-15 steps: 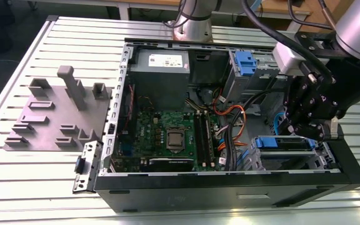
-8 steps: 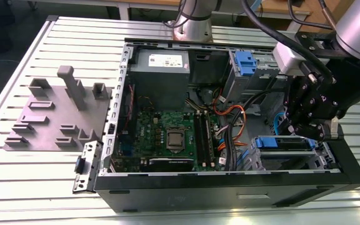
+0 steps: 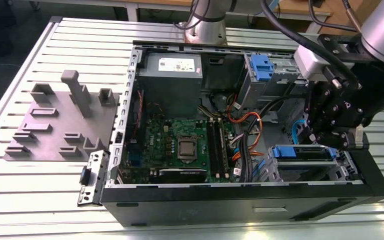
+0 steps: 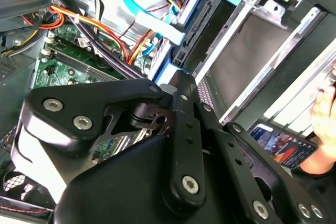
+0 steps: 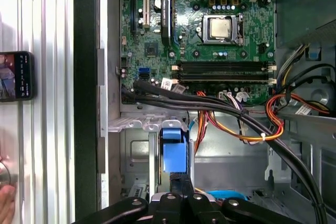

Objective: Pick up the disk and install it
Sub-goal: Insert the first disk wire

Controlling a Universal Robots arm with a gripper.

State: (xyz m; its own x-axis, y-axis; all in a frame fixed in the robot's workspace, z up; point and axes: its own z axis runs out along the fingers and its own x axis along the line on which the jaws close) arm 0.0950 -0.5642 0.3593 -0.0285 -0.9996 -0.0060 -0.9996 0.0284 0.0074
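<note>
Grey fixture block (image 3: 55, 122) on slatted worktop (image 3: 18, 195) at exterior view's left. Open computer case (image 3: 245, 200) centre, motherboard (image 3: 178, 145) inside. Disk (image 3: 303, 153) with blue rail seated in drive cage at case's near corner toward exterior view's right. Pincer (image 3: 342, 137) just above disk, beside its rail; closed.

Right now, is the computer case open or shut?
Open: the computer case has no side panel over it, and the motherboard lies exposed.
</note>
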